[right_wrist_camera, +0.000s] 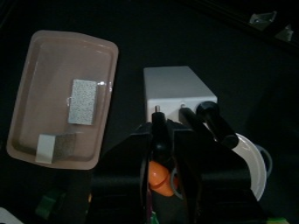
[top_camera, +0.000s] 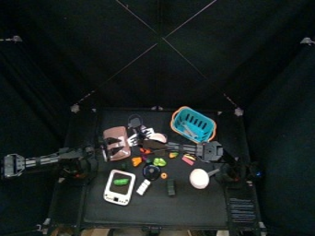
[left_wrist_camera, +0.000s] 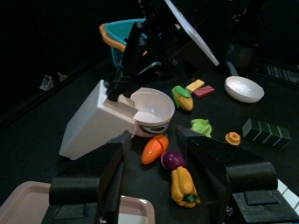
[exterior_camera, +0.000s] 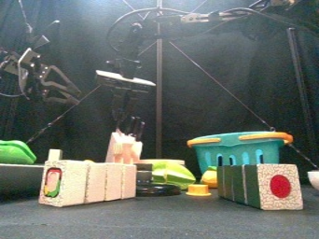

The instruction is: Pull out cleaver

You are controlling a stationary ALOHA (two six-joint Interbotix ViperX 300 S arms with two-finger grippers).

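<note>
My right hand (exterior_camera: 126,110) hangs directly over the knife block (exterior_camera: 122,149), which stands on the table (top_camera: 185,207) left of centre, behind the toy food. It is there because the cleaver has to leave through the top of the block, so a straight lift needs me lined up above it. The fingers are parted by a narrow gap and grip one of the knife handles; in the front view they reach down to the handles (right_wrist_camera: 187,110).

The cleaver itself is, as far as I can judge, not yet out of the block. Three dark handles show in a row at the block's top edge — I cannot tell which one belongs to the cleaver, and every blade is hidden inside. The block leans back on its slanted base, so the cleaver's long axis runs along that lean: handle up and outward, blade down into the slot. A pull would probably have to follow that tilt rather than go straight up.

My left hand (left_wrist_camera: 162,149) is held up in the air at the table's left side, its fingers spread wide and empty, looking across at the block.
</note>
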